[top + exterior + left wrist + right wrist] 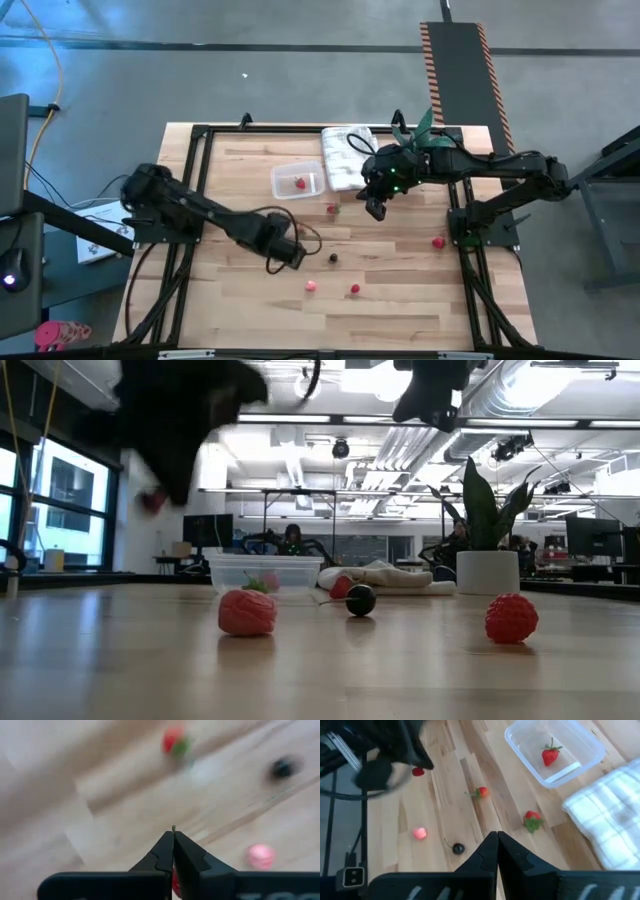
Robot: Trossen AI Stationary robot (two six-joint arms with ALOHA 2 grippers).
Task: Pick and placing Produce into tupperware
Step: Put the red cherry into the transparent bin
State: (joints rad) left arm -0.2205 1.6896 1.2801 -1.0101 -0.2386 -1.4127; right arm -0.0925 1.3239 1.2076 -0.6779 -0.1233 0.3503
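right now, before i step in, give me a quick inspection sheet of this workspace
surface: wooden table, nothing spilled that can be seen
job's things: clear tub holds one strawberry; loose on the wood are a red piece by the tub, dark piece, pink piece and three more red pieces
clutter: folded towel beside the tub; potted plant at the far edge
hands: left hand shut, apparently on a held red piece, off the table; right hand shut, empty, raised near the towel
cables: black cable looped in the air off the left arm
surroundings: striped floor strip; person seated far behind
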